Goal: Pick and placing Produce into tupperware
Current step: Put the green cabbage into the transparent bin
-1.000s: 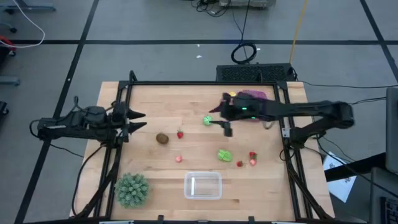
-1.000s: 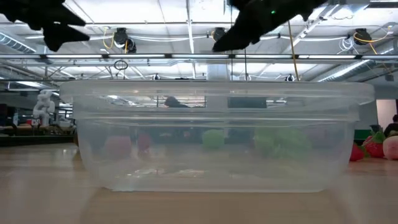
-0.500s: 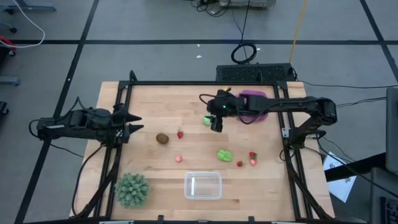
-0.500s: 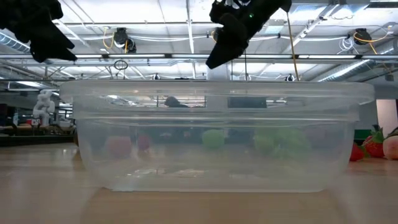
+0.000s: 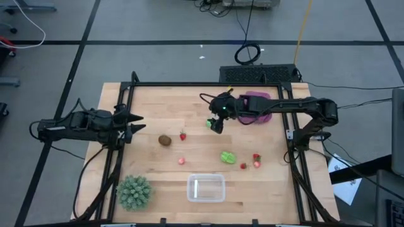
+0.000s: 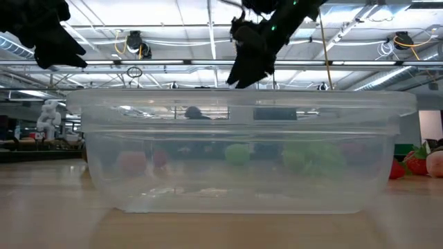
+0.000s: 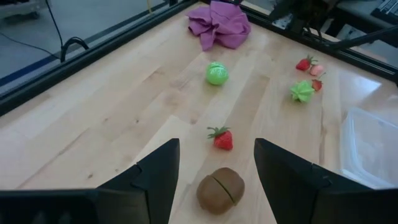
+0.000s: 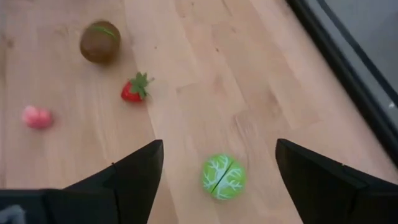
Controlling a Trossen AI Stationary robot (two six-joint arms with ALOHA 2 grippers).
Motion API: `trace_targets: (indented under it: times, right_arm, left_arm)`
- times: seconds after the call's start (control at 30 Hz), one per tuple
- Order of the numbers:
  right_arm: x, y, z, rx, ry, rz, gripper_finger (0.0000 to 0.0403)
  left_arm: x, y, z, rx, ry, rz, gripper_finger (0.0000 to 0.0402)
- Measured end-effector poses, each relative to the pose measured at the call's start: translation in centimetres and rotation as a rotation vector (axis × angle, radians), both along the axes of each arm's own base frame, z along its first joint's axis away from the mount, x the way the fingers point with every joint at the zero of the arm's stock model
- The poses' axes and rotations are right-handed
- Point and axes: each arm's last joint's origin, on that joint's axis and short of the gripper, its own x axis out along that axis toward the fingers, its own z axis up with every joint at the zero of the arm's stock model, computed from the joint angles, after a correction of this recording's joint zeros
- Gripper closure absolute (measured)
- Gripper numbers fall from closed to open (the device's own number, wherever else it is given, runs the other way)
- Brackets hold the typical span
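Nothing placed yet. Near edge of bench (image 5: 158, 101), 6 o'clock: tupperware (image 5: 206, 188), clear smooth plastic with rounded corners, holds nothing. Mid-bench: ribbed light-green piece (image 5: 228, 157), red strawberries (image 5: 256, 157), brown oval kiwi (image 5: 165, 140). Farther, 1 o'clock: right gripper (image 5: 216, 124) with fingers spread, directly over round veined green ball (image 8: 223, 177). Left gripper (image 5: 134, 123), 9 o'clock, half open, waiting.
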Motion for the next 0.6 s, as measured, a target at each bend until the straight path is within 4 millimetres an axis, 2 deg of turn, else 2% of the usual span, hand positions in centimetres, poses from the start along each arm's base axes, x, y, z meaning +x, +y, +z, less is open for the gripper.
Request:
trace_targets:
  times: [0.23, 0.33, 0.47, 0.6]
  right_arm:
    - [1.9, -0.9, -4.8, 0.042, 0.125, -0.003, 0.0099]
    - [2.3, -1.5, -6.3, 0.046, 0.159, -0.01, 0.0098]
    - [2.4, -2.2, -6.7, 0.055, 0.144, -0.042, 0.0098]
    - [2.2, -3.2, -6.6, 0.118, 0.11, -0.151, 0.0098]
  left_arm:
    - [0.0, 0.0, 0.0, -0.018, -0.007, 0.01, 0.019]
    - [0.0, 0.0, 0.0, -0.017, -0.007, 0.009, 0.019]
    - [0.0, 0.0, 0.0, -0.017, -0.007, 0.009, 0.019]
    - [0.0, 0.0, 0.0, -0.016, -0.007, 0.009, 0.019]
